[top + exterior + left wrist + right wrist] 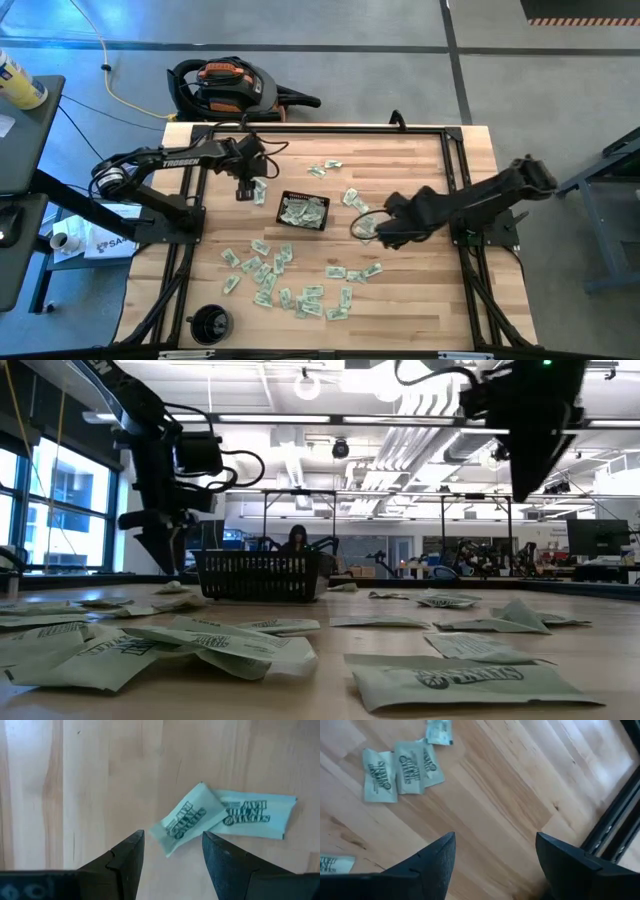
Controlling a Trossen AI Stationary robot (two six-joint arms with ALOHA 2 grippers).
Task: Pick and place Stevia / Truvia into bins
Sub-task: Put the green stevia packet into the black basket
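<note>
Overhead, both end effectors hang released — left end effector [172,857] above two sachets [220,817], right end effector [495,857] over bare table [510,795].

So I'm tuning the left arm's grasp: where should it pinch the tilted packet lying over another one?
Probably straight down across the tilted packet's short width at its free lower end, clear of the packet beneath. The open left gripper already straddles that end.

Two dark arms with looping black cables; the left arm [165,160] bears white lettering, seemingly "TROSSEN".
</note>
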